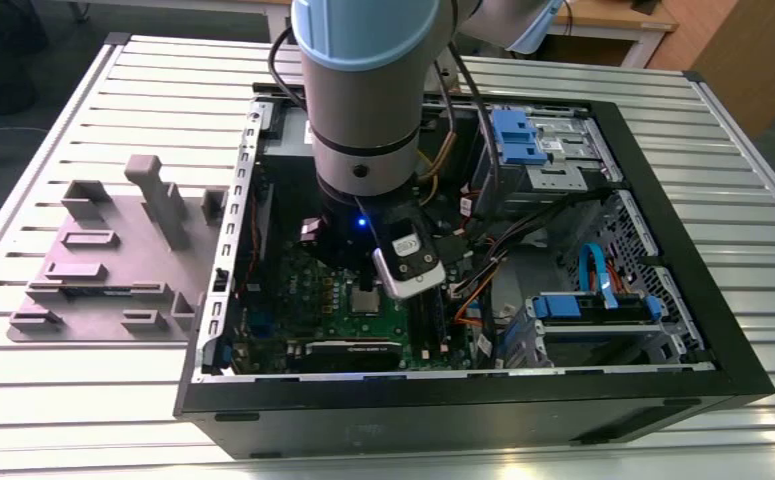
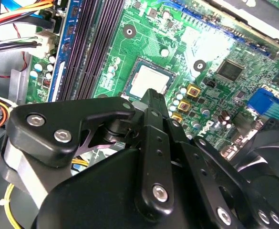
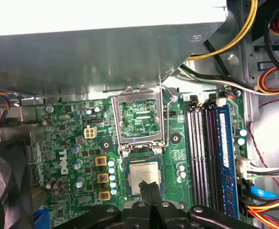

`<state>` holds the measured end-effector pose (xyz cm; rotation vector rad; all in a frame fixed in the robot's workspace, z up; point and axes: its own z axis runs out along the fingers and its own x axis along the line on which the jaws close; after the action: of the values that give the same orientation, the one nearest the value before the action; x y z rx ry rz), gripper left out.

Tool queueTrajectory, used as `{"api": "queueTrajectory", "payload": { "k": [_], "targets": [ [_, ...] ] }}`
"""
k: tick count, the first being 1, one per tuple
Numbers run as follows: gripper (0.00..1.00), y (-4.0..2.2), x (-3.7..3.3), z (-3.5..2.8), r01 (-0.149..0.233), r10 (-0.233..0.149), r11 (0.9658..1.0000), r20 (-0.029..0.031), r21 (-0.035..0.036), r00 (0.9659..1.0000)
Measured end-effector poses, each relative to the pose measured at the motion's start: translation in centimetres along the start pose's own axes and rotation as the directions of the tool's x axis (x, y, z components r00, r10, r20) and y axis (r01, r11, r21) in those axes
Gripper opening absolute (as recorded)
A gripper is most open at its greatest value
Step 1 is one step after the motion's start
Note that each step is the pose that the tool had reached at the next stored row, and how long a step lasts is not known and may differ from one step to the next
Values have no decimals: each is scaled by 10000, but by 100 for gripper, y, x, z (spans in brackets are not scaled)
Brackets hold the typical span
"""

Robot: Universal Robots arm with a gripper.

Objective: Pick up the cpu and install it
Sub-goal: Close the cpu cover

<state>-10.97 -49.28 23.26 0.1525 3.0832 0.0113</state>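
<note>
Inspection covered the open computer case (image 1: 707, 372) on the slatted desk (image 1: 80, 400), with the arm reaching down into it.

In the first wrist view, the cpu (image 3: 144, 174) lay flat in its socket recess on the green motherboard (image 3: 67, 143). Its pale metal top faced up. The socket's hinged metal frame (image 3: 138, 119) stood raised beyond it, not clamped down. The memory slots (image 3: 201, 148) ran alongside, near but apart.

The gripper (image 3: 150, 189) was clenched, its two fingers meeting tip to tip with nothing between them. The tips sat at the cpu's near edge. Whether they touched the chip or hung just above it could not be determined.

Handling assessment: the cpu was judged light, thin and rigid. Its smooth lid was likely to be slippery, and the contacts beneath were judged fragile. Any hold was judged best taken on two opposite edges, keeping the chip level and the socket's interior untouched.
</note>
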Motion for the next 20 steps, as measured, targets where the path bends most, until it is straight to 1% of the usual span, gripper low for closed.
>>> {"api": "queueTrajectory", "payload": {
  "k": [3, 6, 9, 12, 15, 18, 20],
  "targets": [
    [11, 1, -13, 0, 0, 0, 10000, -1, 1, 10000],
    [11, 5, -53, 4, 47, -47, 10000, 0, -2, 10000],
    [11, 7, -76, 8, 295, -295, 9996, -3, -16, 9996],
    [11, 9, -80, 11, 764, -764, 9971, -1, -41, 9971],
    [11, 8, -81, 14, 1258, -1258, 9920, 22, -69, 9921],
    [11, 8, -81, 17, 1757, -1757, 9844, 49, -96, 9844],
    [11, 8, -80, 19, 2081, -2080, 9781, 66, -112, 9781]
  ]
}}
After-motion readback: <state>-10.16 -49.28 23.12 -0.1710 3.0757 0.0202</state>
